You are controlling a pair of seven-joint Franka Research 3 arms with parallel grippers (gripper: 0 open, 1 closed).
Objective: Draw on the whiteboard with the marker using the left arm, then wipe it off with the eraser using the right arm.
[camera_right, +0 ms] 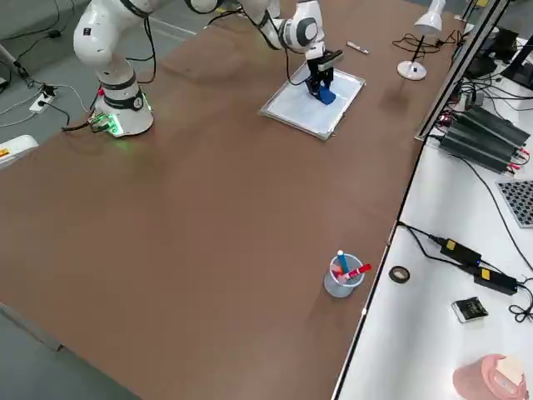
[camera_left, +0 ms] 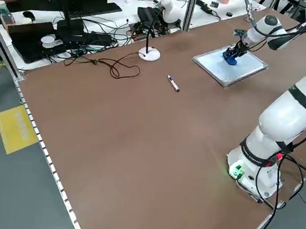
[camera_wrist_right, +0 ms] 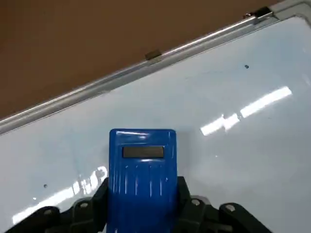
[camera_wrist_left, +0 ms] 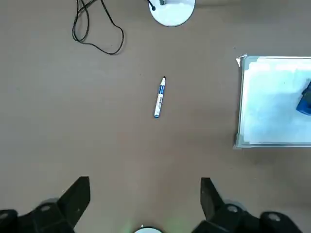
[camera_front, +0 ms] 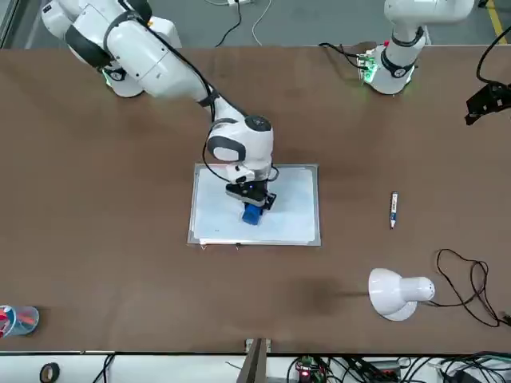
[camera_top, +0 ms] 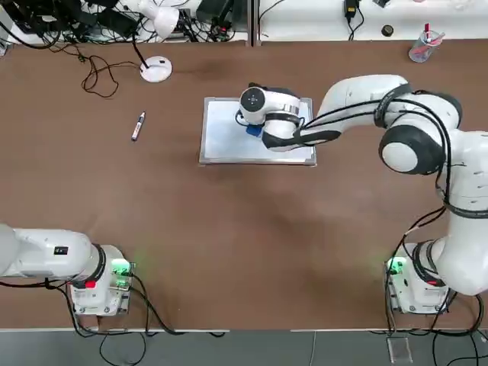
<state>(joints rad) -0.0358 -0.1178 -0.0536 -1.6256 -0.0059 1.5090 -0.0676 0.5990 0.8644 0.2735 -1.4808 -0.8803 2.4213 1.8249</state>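
Looks like we're at the wiping end of things, maybe basically done

Right gripper (camera_wrist_right: pixel 143 206) has its fingers clamped on the blue eraser (camera_wrist_right: pixel 143 179) over the whiteboard (camera_top: pixel 229 141), upper middle of the top view, no drawing visible; marker (camera_top: pixel 138 126) lies upper left, left gripper's (camera_wrist_left: pixel 146 201) fingers apart.

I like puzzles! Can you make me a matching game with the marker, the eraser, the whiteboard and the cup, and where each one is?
Things:
1. marker
2. eraser
3. whiteboard
4. cup

Places:
A. flat on the table, underneath the right arm's pincer
B. lying on the brown table, near the white lamp
C. standing with pens inside
D. held in the right arm's pincer

Right pairs: 1-B, 2-D, 3-A, 4-C
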